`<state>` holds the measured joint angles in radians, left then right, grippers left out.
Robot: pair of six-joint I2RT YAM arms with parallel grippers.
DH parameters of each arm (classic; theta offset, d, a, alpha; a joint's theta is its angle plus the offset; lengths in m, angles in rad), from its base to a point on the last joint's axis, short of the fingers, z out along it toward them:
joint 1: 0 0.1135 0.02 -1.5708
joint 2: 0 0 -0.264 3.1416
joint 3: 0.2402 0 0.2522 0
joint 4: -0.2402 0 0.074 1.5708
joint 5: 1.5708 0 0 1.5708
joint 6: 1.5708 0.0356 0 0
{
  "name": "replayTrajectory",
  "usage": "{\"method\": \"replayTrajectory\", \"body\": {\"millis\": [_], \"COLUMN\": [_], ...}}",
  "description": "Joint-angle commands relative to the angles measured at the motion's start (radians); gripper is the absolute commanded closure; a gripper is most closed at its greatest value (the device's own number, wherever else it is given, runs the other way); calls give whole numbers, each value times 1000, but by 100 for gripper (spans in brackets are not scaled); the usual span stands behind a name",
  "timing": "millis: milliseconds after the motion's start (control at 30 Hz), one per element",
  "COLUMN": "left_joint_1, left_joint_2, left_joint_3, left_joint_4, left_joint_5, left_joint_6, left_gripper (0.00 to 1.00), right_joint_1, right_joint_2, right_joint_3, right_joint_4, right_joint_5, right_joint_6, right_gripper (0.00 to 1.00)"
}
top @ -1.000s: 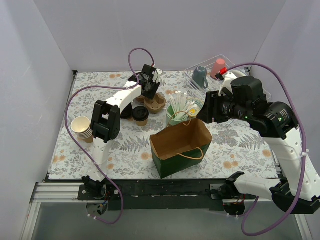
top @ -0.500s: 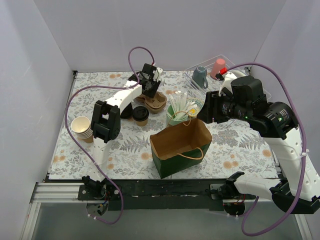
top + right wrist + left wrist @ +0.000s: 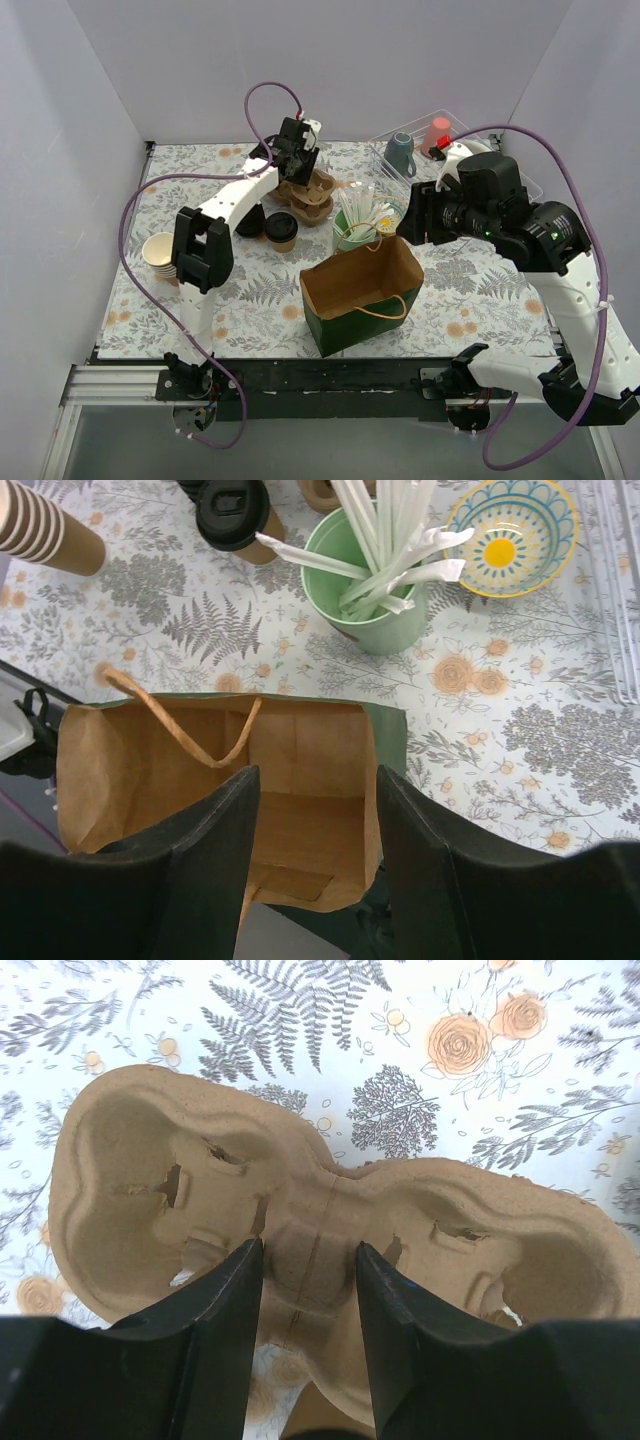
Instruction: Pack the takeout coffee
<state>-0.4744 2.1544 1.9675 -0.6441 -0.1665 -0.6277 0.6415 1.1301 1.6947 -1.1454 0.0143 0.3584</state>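
The takeout coffee, a brown paper cup with a black lid, stands on the table just in front of the cardboard carrier; it also shows in the right wrist view. My left gripper is shut on the middle ridge of the carrier, between its two empty pockets, and holds it at the back of the table. My right gripper is open and empty, hovering over the open brown and green paper bag, which stands at the front middle in the top view.
A mint cup of wrapped straws and a patterned bowl stand behind the bag. A stack of paper cups is at the left, a black lid stack beside the coffee. A teal mug sits in a clear tray at the back right.
My left arm has risen and swung a little towards the back, with the carrier in its fingers shifting with it. The right arm has barely moved.
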Motion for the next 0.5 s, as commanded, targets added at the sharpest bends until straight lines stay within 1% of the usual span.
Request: {"method": "replayTrajectory", "body": {"millis": [0,67,167,300,433,467], "left_joint_1": [-4,-4,-7,-21,-44,-47], "left_joint_2": [-157,-191,-221,-275,-317,-324], "left_joint_3": [-22,-25,16,39,65,73], "left_joint_4": [2,-3,-43,-69,-106,-117], "left_joint_5": [-34,-25,-13,54,48,50], "left_joint_6": [-62,-107,-167,-205,-234,-240], "left_gripper": [70,70,69,69,70,70], "right_joint_1": [-2,-2,-2,-2,-2,-2], "right_joint_2": [31,27,5,5,51,81], "right_joint_3": [51,51,40,92,146,157], "right_joint_4": [-19,-27,-7,29,160,182], "right_joint_5": [85,95,95,84,35,24], "right_joint_6": [-35,-35,-36,-27,57,106], "right_gripper": [42,42,42,42,44,44]}}
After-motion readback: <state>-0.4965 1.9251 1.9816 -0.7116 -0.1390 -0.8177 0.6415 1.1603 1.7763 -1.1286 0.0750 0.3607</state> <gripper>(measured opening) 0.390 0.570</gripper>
